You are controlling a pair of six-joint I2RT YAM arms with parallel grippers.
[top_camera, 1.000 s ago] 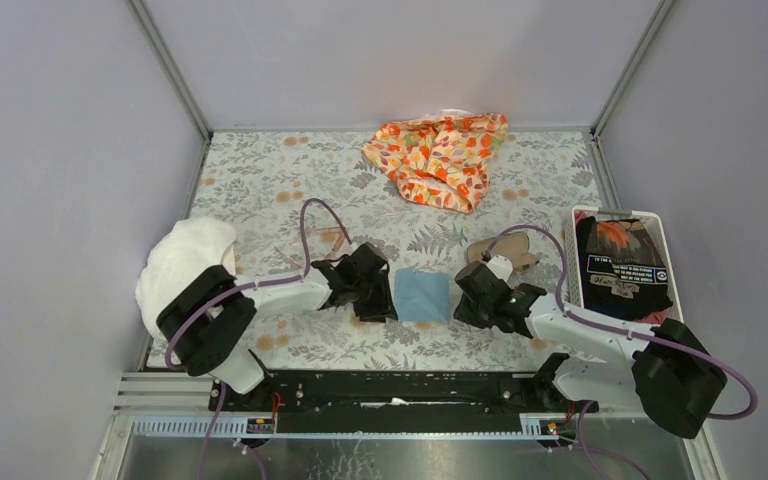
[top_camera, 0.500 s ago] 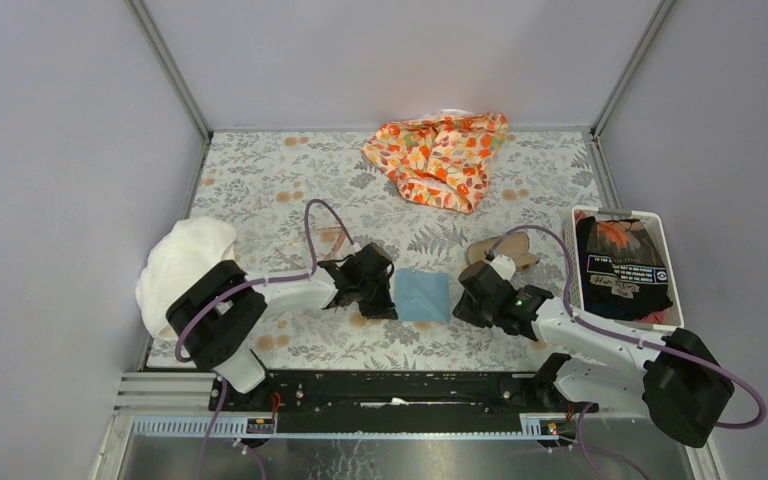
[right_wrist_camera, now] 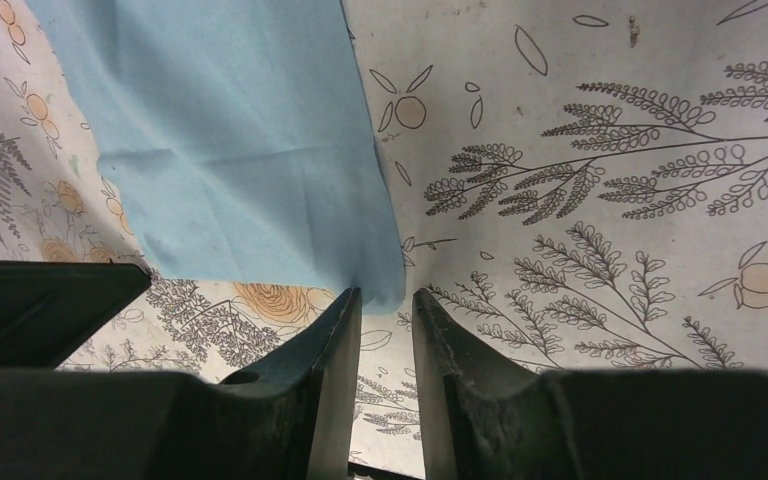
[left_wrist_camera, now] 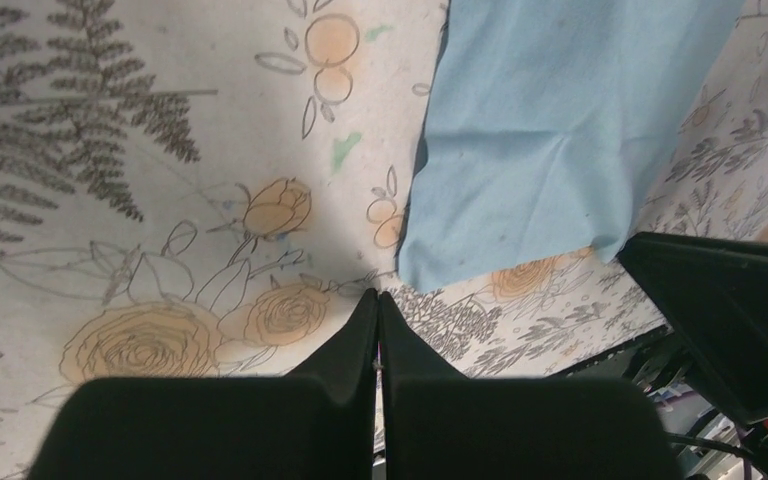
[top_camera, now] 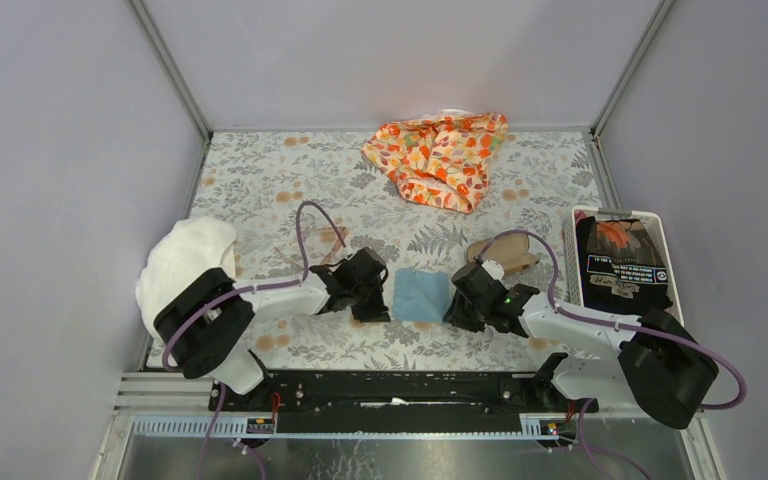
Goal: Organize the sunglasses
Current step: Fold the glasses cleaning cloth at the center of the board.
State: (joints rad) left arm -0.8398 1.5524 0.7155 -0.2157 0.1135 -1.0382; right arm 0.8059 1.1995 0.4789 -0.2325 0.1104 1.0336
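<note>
The sunglasses show only faintly in the top view, a thin orange-pink frame on the patterned table behind my left arm. A small blue cloth lies flat between my two grippers. My left gripper is low at the cloth's left edge. Its jaws are shut with nothing between them, and the fingertips stop just short of the cloth's near corner. My right gripper is low at the cloth's right edge, open a narrow gap. The cloth's corner lies right at the tips of that gap.
A brown oblong case lies behind my right gripper. A white basket of dark items stands at the right edge. An orange floral fabric lies at the back. A white towel sits at the left.
My left gripper has closed from partly open to shut beside the cloth. My right gripper has edged left toward the cloth's corner.
</note>
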